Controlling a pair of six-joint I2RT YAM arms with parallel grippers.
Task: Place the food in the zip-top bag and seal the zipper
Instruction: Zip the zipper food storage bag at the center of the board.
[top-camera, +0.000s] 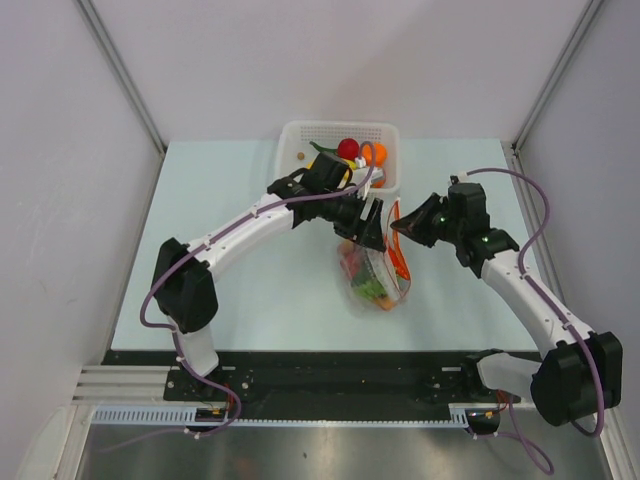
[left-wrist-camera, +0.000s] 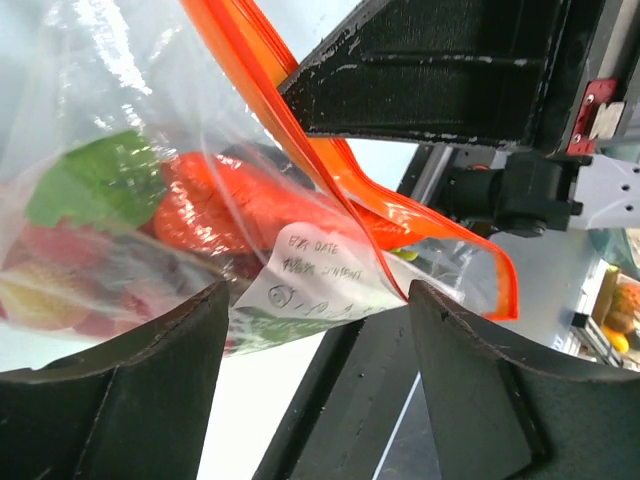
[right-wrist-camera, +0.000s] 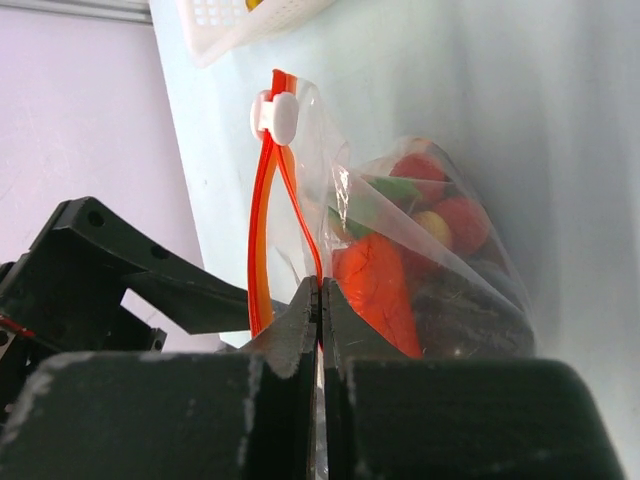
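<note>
Zip-top bag (top-camera: 375, 278) with toy food (right-wrist-camera: 370, 285) inside is seen at centre frame, its zipper (right-wrist-camera: 262, 230) clamped by the closed right gripper (right-wrist-camera: 320, 295), left gripper (left-wrist-camera: 317, 300) held open beside it.

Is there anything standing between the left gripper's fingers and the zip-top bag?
Nothing visible does. The left gripper is open, and clear film of the zip-top bag lies in the gap between its fingers. The right gripper, shut on the zipper, is beyond the bag, not in between.
</note>
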